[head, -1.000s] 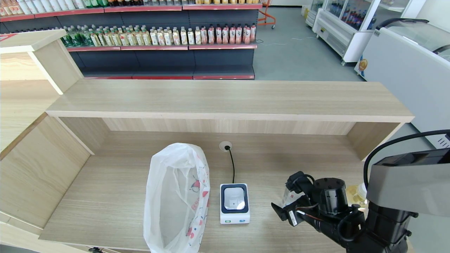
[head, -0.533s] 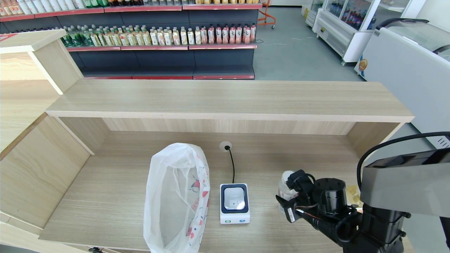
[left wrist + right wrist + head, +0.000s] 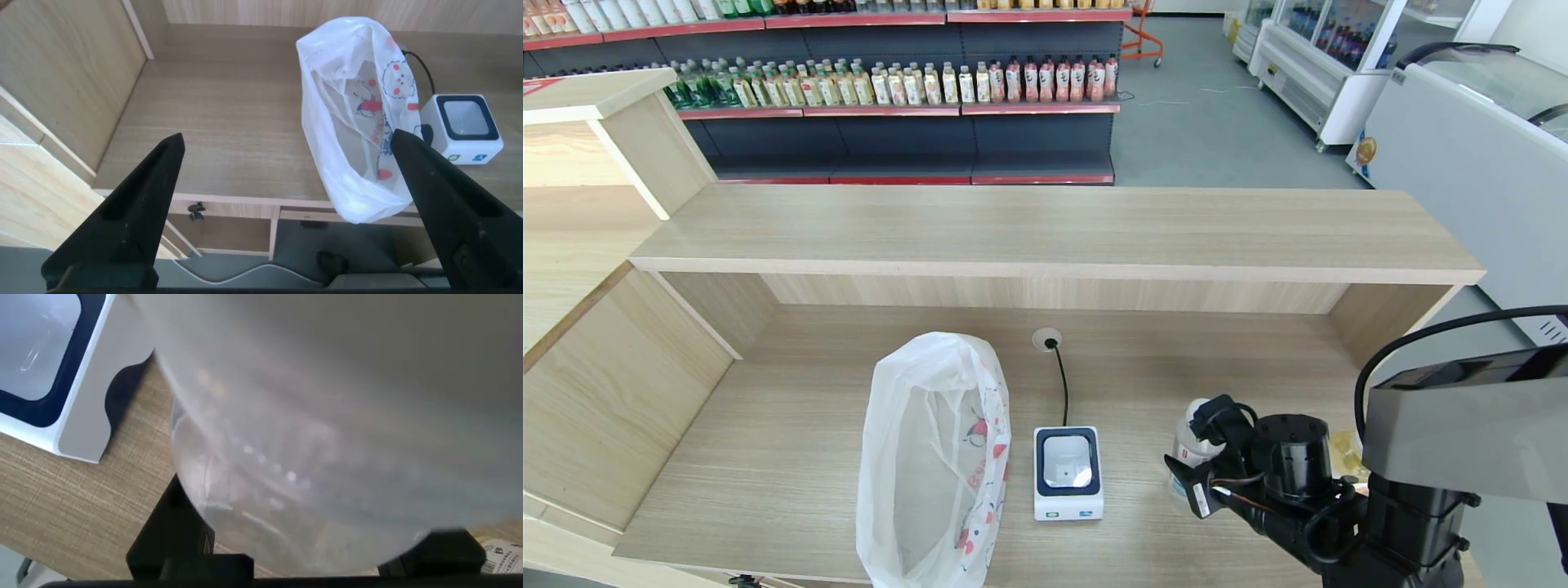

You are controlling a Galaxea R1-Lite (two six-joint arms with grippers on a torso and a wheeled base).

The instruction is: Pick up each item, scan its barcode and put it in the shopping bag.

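A: What had changed over the last second?

B: The right gripper (image 3: 1199,457) had closed on the bottle at the lower right of the head view, and had barely moved; the bottle's white cap came into sight above the fingers.

A: So the grasp was made?

B: I judged so; the fingers were closed against the clear bottle from either side, and in the right wrist view it sat between them with the scanner's corner just beyond; whether it was off the counter (image 3: 792,457) I could not tell.

A: And the task?

B: The pick looked done; the scan did not, since the bottle was near the scanner, to its right, not over the window; bagging would come after.

A: The other arm?

B: The left gripper (image 3: 288,143) was spread wide and held nothing; it hung above the counter's front edge, with the bag (image 3: 931,457) beyond it.

A: Counts?

B: One bag, standing open at lower centre of the head view, left of the scanner; one scanner, its cable running up the frame to a hole in the counter; two bottles on the counter side, the gripped one and a yellowish bottle (image 3: 1342,451) half hidden behind the right arm at the lower right; two grippers.
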